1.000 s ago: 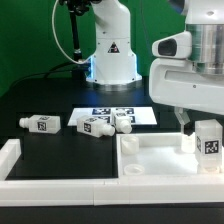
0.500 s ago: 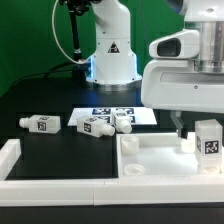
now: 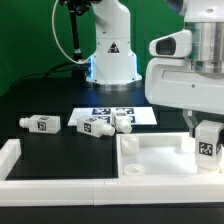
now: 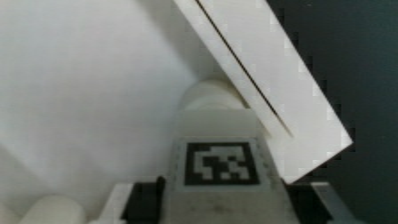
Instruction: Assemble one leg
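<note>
End effector [image 4: 230, 198] pinching one leg [image 3: 209, 142] upright at the white panel's [image 3: 150, 160] corner, exterior view's right. Looks mid-attachment; seated or not, can't tell. Three more legs [image 3: 97, 126] lie loose on table [image 3: 70, 141], far left.

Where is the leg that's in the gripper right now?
At the exterior view's right edge, the leg stands upright in the gripper, at the right end of the white rimmed panel.
</note>
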Controlling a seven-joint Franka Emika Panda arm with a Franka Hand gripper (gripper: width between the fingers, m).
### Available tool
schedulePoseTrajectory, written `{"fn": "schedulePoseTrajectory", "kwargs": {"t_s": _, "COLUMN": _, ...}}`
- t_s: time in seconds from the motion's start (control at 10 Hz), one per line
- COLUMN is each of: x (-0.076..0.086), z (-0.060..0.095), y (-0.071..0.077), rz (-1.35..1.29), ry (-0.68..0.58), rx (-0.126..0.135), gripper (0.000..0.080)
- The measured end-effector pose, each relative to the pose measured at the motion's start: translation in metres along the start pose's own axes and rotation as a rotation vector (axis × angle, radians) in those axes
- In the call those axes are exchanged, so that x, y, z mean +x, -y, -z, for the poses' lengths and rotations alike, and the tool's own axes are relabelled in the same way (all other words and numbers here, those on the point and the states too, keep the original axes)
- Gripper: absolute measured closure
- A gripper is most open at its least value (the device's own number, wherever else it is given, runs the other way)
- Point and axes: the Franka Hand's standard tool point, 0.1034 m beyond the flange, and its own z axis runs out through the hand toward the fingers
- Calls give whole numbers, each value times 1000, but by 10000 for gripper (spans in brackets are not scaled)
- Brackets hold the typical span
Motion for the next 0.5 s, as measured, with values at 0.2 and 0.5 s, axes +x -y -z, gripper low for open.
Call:
{"fn": "schedulePoseTrajectory", "kwargs": {"t_s": 0.2, "x": -2, "z": -1, "y": 1, "rz": -291, "ry": -2, "rx": -9, "gripper": 517}}
{"fn": "schedulePoseTrajectory", "kwargs": {"t_s": 0.5, "x": -1, "z": 0, "y": 4, "rz": -827, "ry": 49, "rx": -13, "gripper": 515}}
